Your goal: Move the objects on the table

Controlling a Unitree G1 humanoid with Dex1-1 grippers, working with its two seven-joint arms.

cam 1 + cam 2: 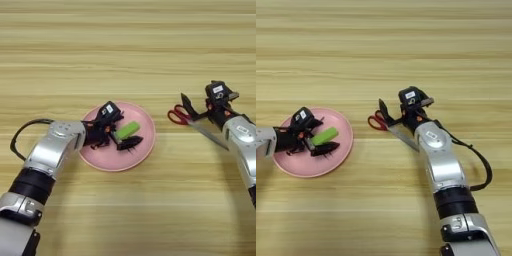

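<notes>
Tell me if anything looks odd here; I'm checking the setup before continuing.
Nothing spilled or damaged. The green block lies tilted on the pink plate at the left gripper; the red-handled scissors lie on the table by the right gripper.

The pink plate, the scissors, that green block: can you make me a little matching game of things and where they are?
Things:
1. green block
2. scissors
3. left gripper
4. pink plate

Places:
A. beside the right gripper
B. on the plate
C. on the table, left of the scissors
D. over the plate, at the block

Pairs: 1-B, 2-A, 3-D, 4-C
</notes>
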